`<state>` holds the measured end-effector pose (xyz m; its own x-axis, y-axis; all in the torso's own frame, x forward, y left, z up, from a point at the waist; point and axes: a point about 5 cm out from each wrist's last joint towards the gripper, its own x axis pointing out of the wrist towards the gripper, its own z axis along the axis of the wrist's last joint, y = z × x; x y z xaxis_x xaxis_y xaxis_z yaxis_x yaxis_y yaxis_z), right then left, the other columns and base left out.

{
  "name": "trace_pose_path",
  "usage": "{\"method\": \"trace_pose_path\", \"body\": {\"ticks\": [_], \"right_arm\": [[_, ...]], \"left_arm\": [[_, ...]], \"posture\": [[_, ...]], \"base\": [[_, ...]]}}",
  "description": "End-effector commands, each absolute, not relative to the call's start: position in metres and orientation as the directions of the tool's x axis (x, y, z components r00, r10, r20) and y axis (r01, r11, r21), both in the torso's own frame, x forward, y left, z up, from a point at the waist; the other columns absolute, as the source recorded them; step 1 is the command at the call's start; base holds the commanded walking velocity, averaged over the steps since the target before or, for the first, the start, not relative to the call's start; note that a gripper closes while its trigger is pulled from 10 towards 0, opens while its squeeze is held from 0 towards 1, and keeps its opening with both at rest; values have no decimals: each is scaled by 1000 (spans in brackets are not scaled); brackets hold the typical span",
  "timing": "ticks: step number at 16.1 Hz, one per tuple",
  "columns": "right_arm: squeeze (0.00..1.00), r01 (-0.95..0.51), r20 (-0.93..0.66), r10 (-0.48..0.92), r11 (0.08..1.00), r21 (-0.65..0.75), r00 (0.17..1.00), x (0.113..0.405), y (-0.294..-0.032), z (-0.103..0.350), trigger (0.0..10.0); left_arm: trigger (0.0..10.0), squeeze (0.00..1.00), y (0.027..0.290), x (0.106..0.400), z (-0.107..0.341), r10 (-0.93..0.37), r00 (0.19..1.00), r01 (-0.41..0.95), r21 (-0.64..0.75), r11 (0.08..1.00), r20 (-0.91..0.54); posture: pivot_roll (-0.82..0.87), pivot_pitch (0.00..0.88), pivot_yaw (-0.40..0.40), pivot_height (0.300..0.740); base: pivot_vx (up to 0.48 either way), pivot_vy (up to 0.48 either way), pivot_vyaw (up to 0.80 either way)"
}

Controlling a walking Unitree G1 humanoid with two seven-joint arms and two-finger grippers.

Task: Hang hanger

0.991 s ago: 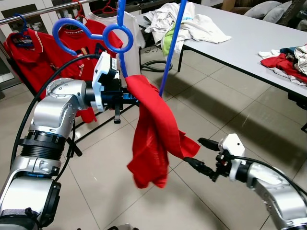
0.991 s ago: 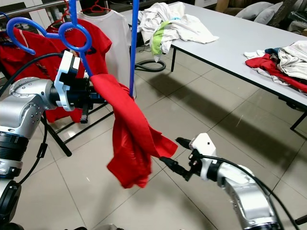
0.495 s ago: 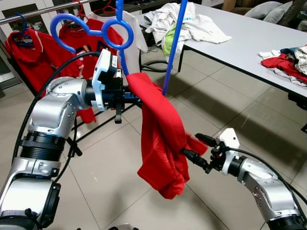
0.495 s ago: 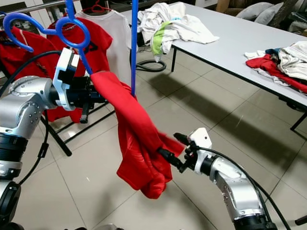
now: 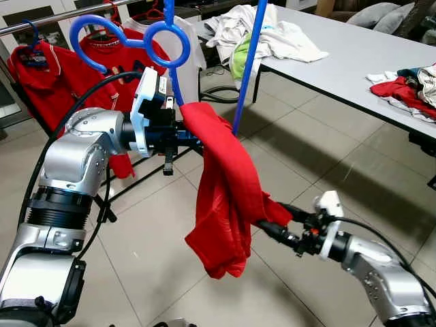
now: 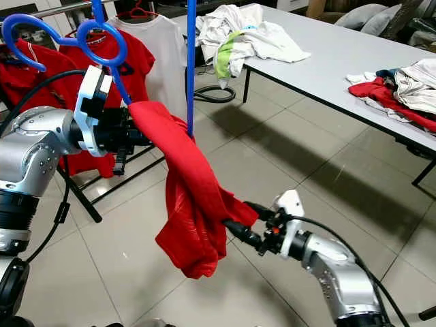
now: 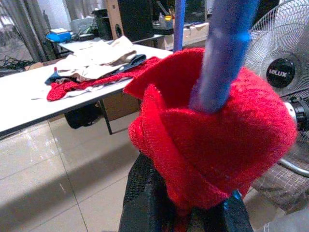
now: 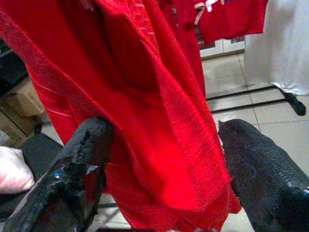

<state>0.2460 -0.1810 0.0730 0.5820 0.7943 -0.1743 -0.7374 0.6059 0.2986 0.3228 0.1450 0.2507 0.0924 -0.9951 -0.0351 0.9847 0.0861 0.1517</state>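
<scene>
- 2 robot arms, 1 left gripper [image 5: 185, 138] and 1 right gripper [image 5: 274, 223].
- 1 blue hanger [image 5: 165, 46] held up, with 1 red shirt [image 5: 228, 191] draped on it.
- 1 clothes rail [image 5: 61, 15].
- 3 garments on that rail that I can count: 2 red tops [image 5: 41, 68] and 1 white top [image 6: 167, 54]; more may be hidden.
- 1 grey table [image 5: 354, 54].
- 2 heaps of clothes on it: 1 pale heap [image 5: 266, 34] and 1 mixed heap [image 5: 412, 82] with red cloth.
- 1 fan [image 7: 282, 63] in the left wrist view.
</scene>
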Motion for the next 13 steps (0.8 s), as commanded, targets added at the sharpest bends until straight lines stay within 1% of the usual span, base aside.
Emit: {"method": "trace_pose_path", "body": {"ticks": [1, 2, 4, 7, 8, 9, 10, 11, 13], "right_arm": [[0, -745, -151, 800, 597, 298, 581, 245, -184, 79, 10000], [0, -740, -126, 805, 585, 332, 580, 242, -188, 80, 10000], [0, -743, -110, 815, 567, 356, 569, 240, -189, 81, 10000], [0, -725, -58, 828, 521, 452, 558, 236, -192, 81, 10000], [0, -723, -61, 828, 520, 454, 557, 235, -192, 81, 9373], [0, -721, -70, 827, 525, 452, 558, 235, -192, 80, 7451], [0, -699, -71, 812, 539, 470, 579, 237, -190, 77, 1725], [0, -696, -64, 812, 535, 480, 580, 238, -189, 77, 0], [0, -693, -45, 815, 519, 500, 578, 238, -188, 78, 0]], "left_arm": [[0, 0, 150, 321, 259, -995, 93, 980, 178, 88, -19], [0, 0, 150, 320, 261, -996, 87, 981, 176, 82, -20], [0, 0, 150, 320, 261, -996, 85, 981, 175, 80, -21], [0, 0, 150, 320, 262, -997, 80, 982, 174, 76, -19], [0, 0, 150, 320, 262, -997, 80, 982, 174, 75, -19], [0, 0, 149, 319, 263, -997, 78, 982, 174, 74, -16], [0, 0, 147, 318, 264, -998, 60, 984, 171, 58, -7], [0, 0, 147, 318, 264, -998, 56, 984, 171, 55, -6], [0, 0, 147, 318, 265, -998, 55, 984, 170, 54, -5]], "posture": [[-63, 0, 64, 740], [-63, 0, 64, 740], [-63, 0, 64, 740], [-59, 0, 66, 740], [-59, 0, 66, 740], [-60, 0, 67, 740], [-60, 0, 67, 740], [-60, 0, 67, 740], [-58, 0, 67, 740]], "base": [[0, 0, 0], [0, 0, 0], [0, 0, 0], [0, 0, 0], [0, 0, 0], [0, 0, 0], [0, 0, 0], [0, 0, 0], [0, 0, 0]]}}
